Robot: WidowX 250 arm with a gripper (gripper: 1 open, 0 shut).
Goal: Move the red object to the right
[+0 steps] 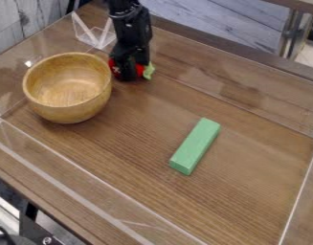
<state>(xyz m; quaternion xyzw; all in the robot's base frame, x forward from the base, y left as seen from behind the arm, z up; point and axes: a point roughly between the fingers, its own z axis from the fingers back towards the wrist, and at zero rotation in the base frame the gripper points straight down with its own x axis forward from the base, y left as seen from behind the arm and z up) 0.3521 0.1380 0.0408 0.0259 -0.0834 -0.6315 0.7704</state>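
Black pincer (130, 65): one, lowered at the far left over the red object (118, 68); whether spread or pinching, cannot tell. Red object: one, green-leafed, partly hidden, just right of the wooden bowl (68, 88). Green block (196, 146): one, nearer, to the right, on the wooden table (137, 144).

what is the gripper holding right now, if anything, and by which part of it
The gripper is down around the red toy fruit, fingers over its upper part; whether they actually grip it can't be told from this view.
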